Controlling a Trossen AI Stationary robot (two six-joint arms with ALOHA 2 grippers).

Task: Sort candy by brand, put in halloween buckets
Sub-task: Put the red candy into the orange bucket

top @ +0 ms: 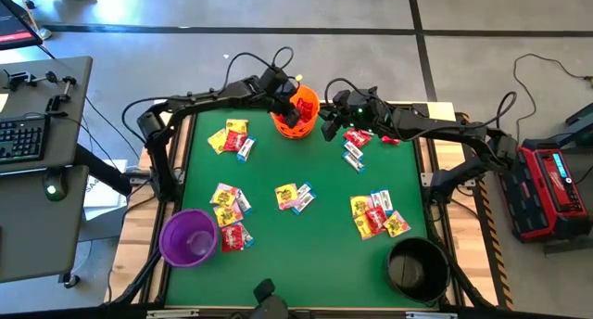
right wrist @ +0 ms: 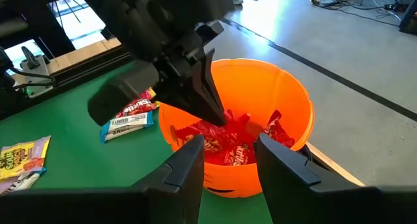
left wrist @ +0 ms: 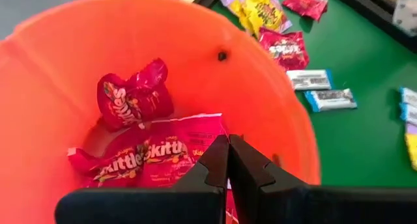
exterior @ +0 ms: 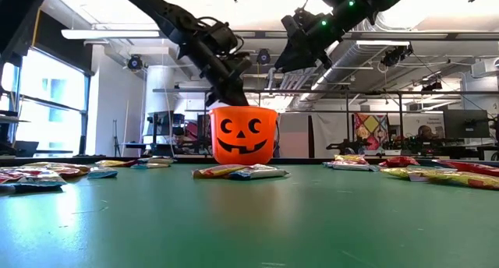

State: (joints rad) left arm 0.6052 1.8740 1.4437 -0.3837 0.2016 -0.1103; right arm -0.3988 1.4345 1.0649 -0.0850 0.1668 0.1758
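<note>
**Both arms at the orange bucket, far edge of the desk**

Nearest me on the green desk (top: 324,236) I see the purple bucket (top: 188,236) at one front corner and the black bucket (top: 417,267) at the other. Between them and further back lie loose clusters of candy (top: 295,197), red, yellow and white-blue packets mixed. At the far edge stands the orange bucket (top: 296,114) with red packets (left wrist: 140,155) inside. My left end effector (left wrist: 228,160) hangs just inside its rim, fingers pressed together, holding a red packet. My right end effector (right wrist: 227,160) hovers just beside the bucket, fingers part-way apart and empty.
</note>
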